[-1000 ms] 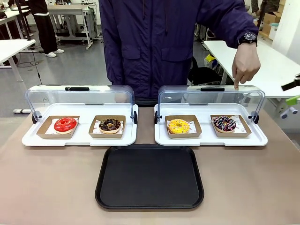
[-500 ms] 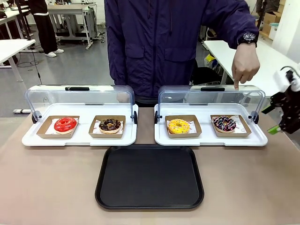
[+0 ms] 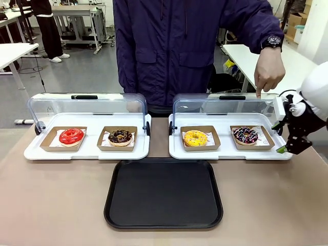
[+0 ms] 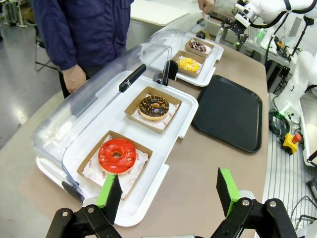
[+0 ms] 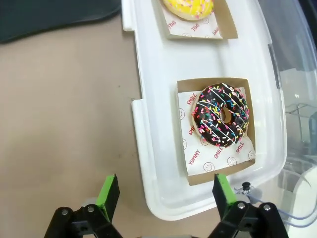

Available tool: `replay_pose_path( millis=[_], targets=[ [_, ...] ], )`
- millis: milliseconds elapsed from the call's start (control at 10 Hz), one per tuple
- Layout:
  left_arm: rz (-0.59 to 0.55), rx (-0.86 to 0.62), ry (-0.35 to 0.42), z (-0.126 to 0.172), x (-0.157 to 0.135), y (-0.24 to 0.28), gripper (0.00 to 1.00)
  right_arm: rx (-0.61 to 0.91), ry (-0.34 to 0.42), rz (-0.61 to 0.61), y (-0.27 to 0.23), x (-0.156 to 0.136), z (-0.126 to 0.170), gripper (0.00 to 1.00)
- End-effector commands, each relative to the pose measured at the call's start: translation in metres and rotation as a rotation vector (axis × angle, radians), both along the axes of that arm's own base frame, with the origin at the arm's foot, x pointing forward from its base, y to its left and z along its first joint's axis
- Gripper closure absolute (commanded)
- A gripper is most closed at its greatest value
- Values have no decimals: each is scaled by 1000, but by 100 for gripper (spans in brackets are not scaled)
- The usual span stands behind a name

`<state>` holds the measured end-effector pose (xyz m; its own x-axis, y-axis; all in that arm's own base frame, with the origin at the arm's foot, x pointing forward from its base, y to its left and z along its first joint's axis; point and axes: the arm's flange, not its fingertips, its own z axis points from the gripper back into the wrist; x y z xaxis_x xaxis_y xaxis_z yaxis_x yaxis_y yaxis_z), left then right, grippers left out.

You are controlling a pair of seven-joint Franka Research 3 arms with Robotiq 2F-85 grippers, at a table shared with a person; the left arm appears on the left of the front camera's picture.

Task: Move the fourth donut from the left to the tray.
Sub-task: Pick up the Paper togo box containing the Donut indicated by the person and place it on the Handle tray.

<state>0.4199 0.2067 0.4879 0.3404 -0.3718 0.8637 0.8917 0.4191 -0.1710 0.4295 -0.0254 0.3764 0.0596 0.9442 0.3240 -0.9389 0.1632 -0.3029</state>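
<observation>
Tan table (image 3: 51, 205) runs across to a person in a dark blue jacket (image 3: 179, 46) at the far side. Our right gripper (image 5: 164, 193) hangs with its fingers spread wide and nothing between them. Beneath the gap we see bare table and the near edge of a white display tray (image 5: 153, 124). The sprinkled chocolate donut (image 5: 221, 115) sits on that display tray just ahead of the fingers, in line with the one on the right of the wrist view. It rests in a brown cardboard holder (image 5: 213, 83) on white paper, and nothing touches it. Farther ahead on the same display tray is a yellow donut (image 5: 190, 7). The black tray (image 5: 49, 15) lies ahead and out past the other finger, well apart from the sprinkled donut. The person's hand (image 3: 269, 72) points one finger down at the clear lid (image 3: 225, 107) behind that donut. Our left gripper (image 4: 168, 188) is likewise spread and holds nothing. A red donut (image 4: 117, 155) lies just ahead of one of its fingers, with a crumb-topped donut (image 4: 154, 107) beyond.
</observation>
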Motion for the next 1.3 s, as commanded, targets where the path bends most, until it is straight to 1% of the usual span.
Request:
replay_pose_path(
  millis=[0, 500, 600, 800, 900, 1200],
  targets=[
    [-6, -7, -4, 2, -1, -1, 0, 12, 6, 7, -2, -5, 8, 0],
    [-6, -7, -4, 2, -1, -1, 0, 13, -1, 0, -3, -2, 5, 0],
    [-6, -7, -4, 2, -1, -1, 0, -2, 20, 17, 3, 11, -6, 0],
    [-6, -7, -4, 2, -1, -1, 0, -41, -7, 16, 10, 21, -16, 0],
    [-6, -7, -4, 2, -1, -1, 0, -63, 4, 19, 12, 26, -23, 0],
    [-6, -7, -4, 2, -1, -1, 0, -121, -16, 38, 15, 41, -42, 0]
  ],
)
